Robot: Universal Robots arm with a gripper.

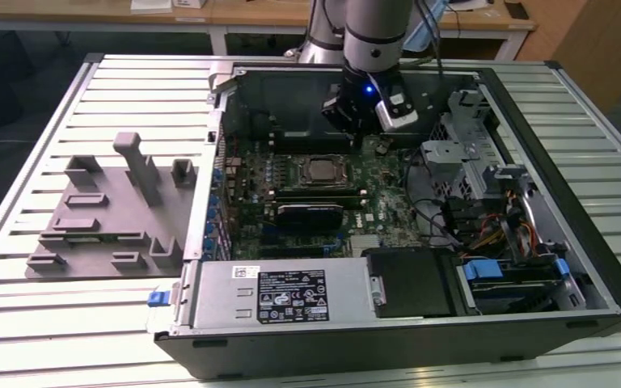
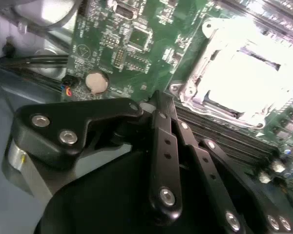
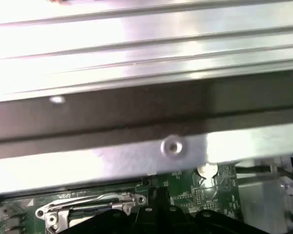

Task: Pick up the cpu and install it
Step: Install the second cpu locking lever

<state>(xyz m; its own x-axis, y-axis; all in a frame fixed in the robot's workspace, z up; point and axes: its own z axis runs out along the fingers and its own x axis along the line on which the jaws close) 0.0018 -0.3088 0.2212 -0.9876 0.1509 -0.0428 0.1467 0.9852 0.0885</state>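
A: Where's the cpu (image 1: 319,170)?

B: Flat in the socket (image 1: 320,172) on the green motherboard (image 1: 381,212), inside the open computer case (image 1: 569,202) on the table (image 1: 30,323). It's a small silvery square; the second wrist view washes it out to glare.

A: And the pincer (image 2: 158,105)?

B: Pressed together, holding nothing, hovering just beside the socket, near the coin battery (image 2: 96,81).

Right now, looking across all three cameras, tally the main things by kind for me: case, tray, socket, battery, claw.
Open computer case: 1
Grey plastic tray beside the case: 1
Metal-framed processor socket on the green board: 1
Round coin battery on the board: 1
Claw, above the board near the socket: 1
Total: 5
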